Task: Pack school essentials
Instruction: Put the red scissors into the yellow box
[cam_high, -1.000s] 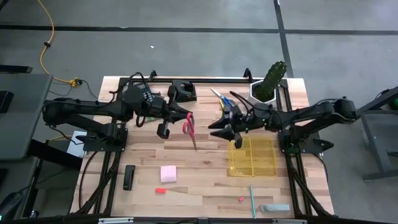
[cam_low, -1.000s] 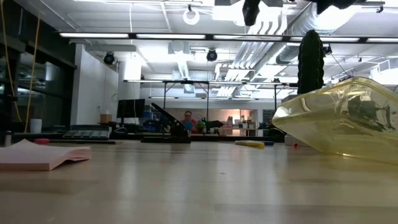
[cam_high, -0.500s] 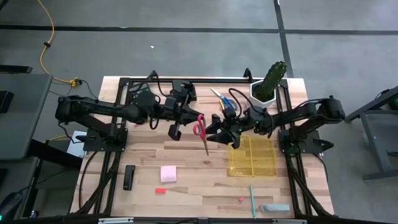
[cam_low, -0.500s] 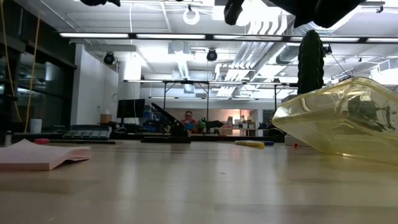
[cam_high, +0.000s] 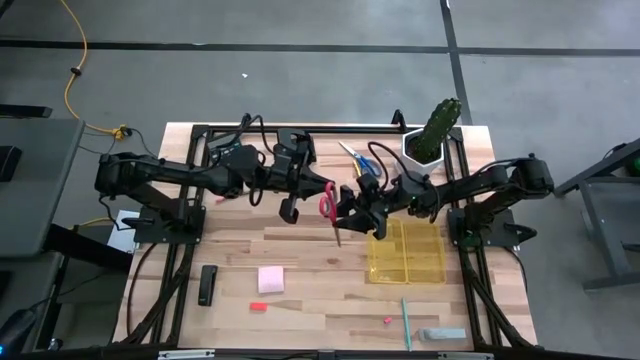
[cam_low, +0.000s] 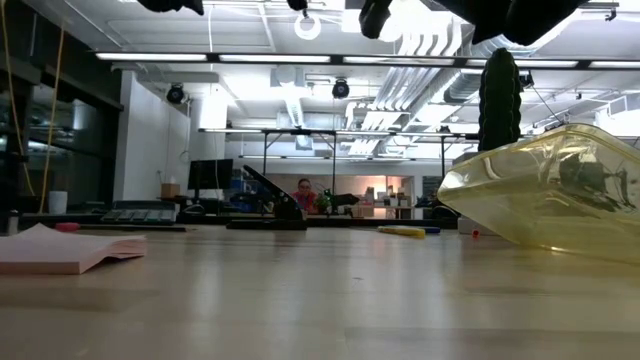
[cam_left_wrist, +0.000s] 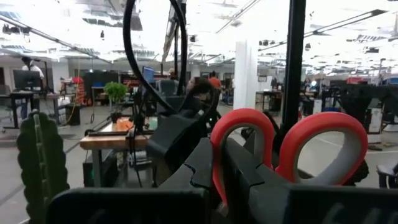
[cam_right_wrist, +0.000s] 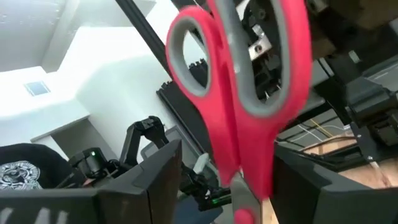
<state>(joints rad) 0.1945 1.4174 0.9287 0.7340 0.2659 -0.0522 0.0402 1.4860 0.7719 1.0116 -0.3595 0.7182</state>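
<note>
A: What carries everything?

B: A table (cam_high: 300, 255) of pale wooden planks with a black frame along its edges, standing on grey concrete floor. In the low view the room behind is a wide workshop with ceiling light strips, ducts and benches, and a person sitting far off.

A: Where are the red scissors (cam_high: 330, 205)?

B: In the air over the middle of the table, red loops up, grey blade slanting down toward the near edge. The left gripper (cam_high: 300, 195) holds them at the handles. In the left wrist view the two smooth red loops (cam_left_wrist: 289, 149) rise right above its dark fingers.

A: And the right gripper (cam_high: 352, 208)?

B: Just beside the scissors on the other side. In its wrist view the scissors (cam_right_wrist: 249, 106) stand between its fingers (cam_right_wrist: 143, 180), which are set wide, one on each side, and I cannot tell whether they touch.

A: The rest?

B: A clear yellow tray (cam_high: 406, 252) with compartments lies by the right edge; low down it looks glossy and see-through (cam_low: 545, 195). A cactus (cam_high: 438, 125) in a white pot is at the far right corner, the blue scissors (cam_high: 358, 158) beside it by the far edge. A square pink pad (cam_high: 270, 279) lies toward the near edge, its sheets slightly lifted in the low view (cam_low: 60, 250). A red bit (cam_high: 258, 307) is just nearer than the pad. A teal pen (cam_high: 406, 322) lies near the near right corner.
</note>
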